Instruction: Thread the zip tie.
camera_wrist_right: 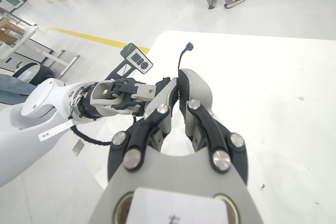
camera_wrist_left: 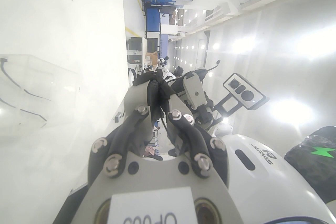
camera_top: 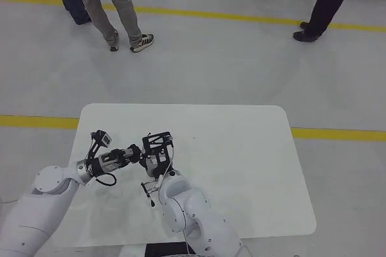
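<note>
A black zip tie [camera_wrist_right: 180, 60] stands up out of my right gripper [camera_wrist_right: 179, 83], which is shut on its strap. Its square head [camera_wrist_right: 189, 46] is at the free upper end, above the white table [camera_wrist_right: 262, 93]. My left gripper [camera_wrist_right: 164, 82] comes in from the side, and its tips touch the right gripper's fingertips. In the left wrist view the left gripper [camera_wrist_left: 155, 80] is shut, with a thin black strap [camera_wrist_left: 164, 118] running down between its fingers. From above, both grippers [camera_top: 143, 154] meet over the table's left part.
The white table [camera_top: 244, 167] stretches bare to the right of the arms, with a few small dark specks. A clear box-like shape [camera_wrist_left: 31, 93] with thin black strips in it lies beside the left gripper. The table's edge [camera_wrist_right: 155, 38] runs just behind the left arm.
</note>
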